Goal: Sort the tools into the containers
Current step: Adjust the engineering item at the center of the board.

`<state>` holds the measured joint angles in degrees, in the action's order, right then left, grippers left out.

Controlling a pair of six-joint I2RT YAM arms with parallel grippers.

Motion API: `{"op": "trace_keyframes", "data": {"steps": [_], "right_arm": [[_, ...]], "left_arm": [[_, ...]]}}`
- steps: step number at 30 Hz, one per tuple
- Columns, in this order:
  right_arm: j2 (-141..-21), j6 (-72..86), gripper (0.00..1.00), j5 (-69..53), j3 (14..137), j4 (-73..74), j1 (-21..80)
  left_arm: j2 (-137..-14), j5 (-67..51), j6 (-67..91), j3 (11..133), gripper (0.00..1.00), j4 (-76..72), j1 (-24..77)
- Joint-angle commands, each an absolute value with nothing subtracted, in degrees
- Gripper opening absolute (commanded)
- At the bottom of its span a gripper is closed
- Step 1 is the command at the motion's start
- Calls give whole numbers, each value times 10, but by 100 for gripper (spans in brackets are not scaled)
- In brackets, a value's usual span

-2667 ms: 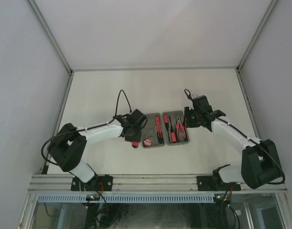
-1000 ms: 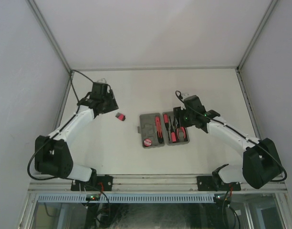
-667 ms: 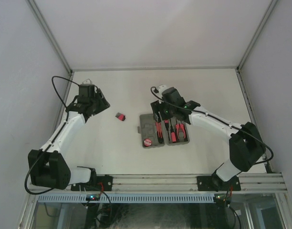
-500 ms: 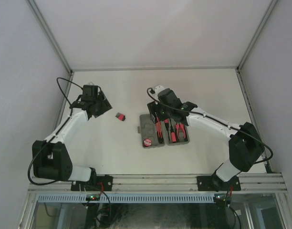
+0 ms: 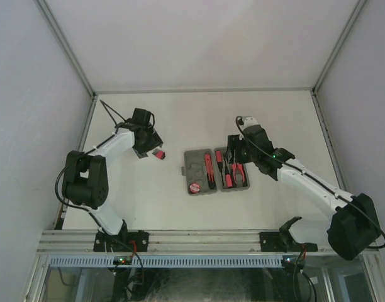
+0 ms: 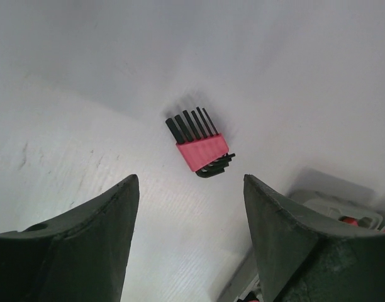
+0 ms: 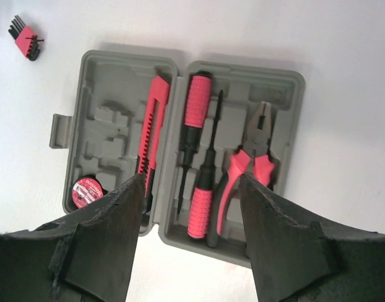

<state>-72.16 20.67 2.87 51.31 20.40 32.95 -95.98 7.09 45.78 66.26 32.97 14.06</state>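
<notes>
Top: grey moulded case [image 5: 194, 160] open flat on white counter [image 5: 199, 119], 2 halves; hex key set [image 5: 158, 154] near, left of it.
Left wrist: left jaws released, empty; black keys [image 6: 189, 126] in red clip [image 6: 202, 151].
Right wrist: right jaws released over case; 2 ribbed screwdrivers [image 7: 197, 100], 1 pliers [image 7: 256, 148], 1 long tool [image 7: 153, 123], 1 disc [image 7: 85, 190].

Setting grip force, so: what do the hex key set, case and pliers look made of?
Hex key set: dark matte keys, probably blackened steel, in a red holder that looks like moulded plastic. Case: matte grey plastic, judging by its moulded recesses. Pliers: dull grey metal head; red handles look plastic- or rubber-sleeved, unclear which.
</notes>
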Motion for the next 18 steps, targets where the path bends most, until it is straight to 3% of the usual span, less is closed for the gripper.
{"op": "trace_keyframes", "data": {"steps": [1,18], "right_arm": [[-679,231,61,15,490,176,307],[-649,232,61,-15,447,168,276]], "left_arm": [[-990,86,506,716,72,337,153],[-1057,119,578,754,74,370,170]]}}
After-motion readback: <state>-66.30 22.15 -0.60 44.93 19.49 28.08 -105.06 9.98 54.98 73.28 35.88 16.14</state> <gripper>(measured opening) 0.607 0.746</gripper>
